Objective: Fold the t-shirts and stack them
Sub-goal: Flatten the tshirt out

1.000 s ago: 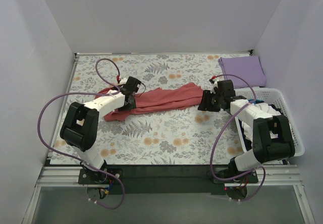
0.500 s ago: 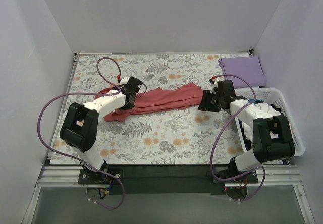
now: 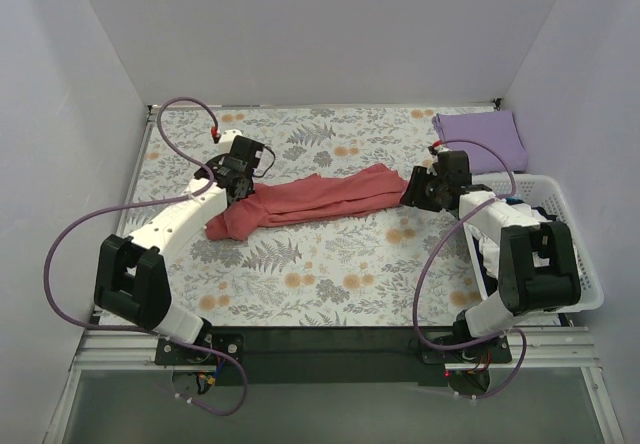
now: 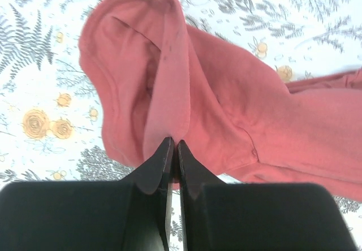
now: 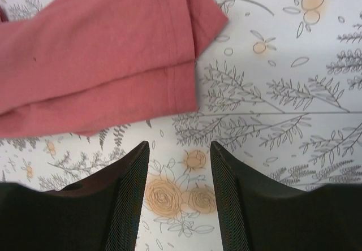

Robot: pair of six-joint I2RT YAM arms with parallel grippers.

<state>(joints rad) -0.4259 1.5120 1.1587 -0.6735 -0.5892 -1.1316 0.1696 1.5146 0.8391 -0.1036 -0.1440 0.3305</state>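
Observation:
The salmon-red t-shirt [image 3: 320, 199] lies stretched in a long band across the middle of the floral cloth. My left gripper [image 3: 236, 179] is shut on a fold of the shirt's left end [image 4: 169, 92], pinched between the black fingers [image 4: 160, 160]. My right gripper [image 3: 420, 189] is open and empty, just right of the shirt's right end [image 5: 113, 53], over bare floral cloth. The lavender-purple t-shirt [image 3: 480, 140] lies folded at the back right corner.
A white slatted basket [image 3: 580, 264] holding clothes stands at the right edge, beside my right arm. White walls close the table on three sides. Purple cables loop from both arms.
My left gripper has moved back and to the left with the shirt's left end, its arm stretching out. My right gripper has shifted slightly back and stays open.

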